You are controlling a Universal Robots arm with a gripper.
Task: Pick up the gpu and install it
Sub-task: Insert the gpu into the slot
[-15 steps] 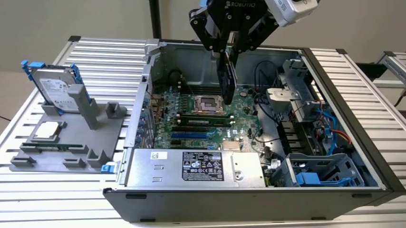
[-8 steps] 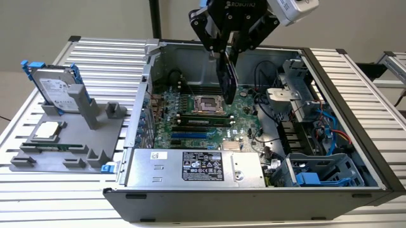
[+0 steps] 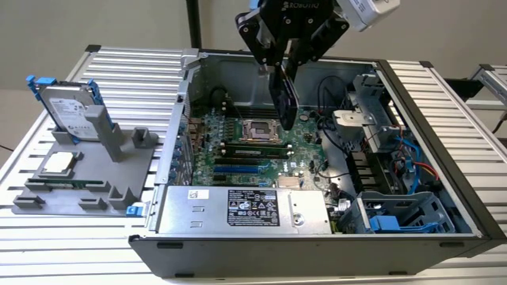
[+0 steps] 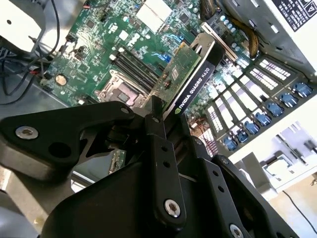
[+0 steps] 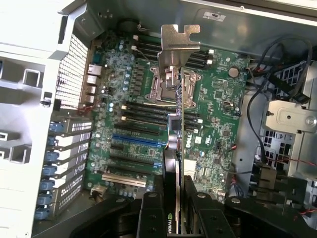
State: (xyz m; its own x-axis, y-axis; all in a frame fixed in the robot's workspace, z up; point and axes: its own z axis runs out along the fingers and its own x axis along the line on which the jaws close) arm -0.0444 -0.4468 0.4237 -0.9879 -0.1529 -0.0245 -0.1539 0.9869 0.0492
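The gripper (image 3: 283, 64) has its jaws closed tight on the gpu (image 3: 284, 98) and holds it edge-on in the air. The silver bracket (image 5: 179, 47) is at the card's end away from the jaws. Beyond it lies the motherboard (image 3: 246, 148), inside the open case (image 3: 317, 252).

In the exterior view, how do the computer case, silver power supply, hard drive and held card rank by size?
1. computer case
2. power supply
3. hard drive and gpu: these look about alike. The gpu, gripped in the hand, is turned partly edge-on, so I won't rank them.
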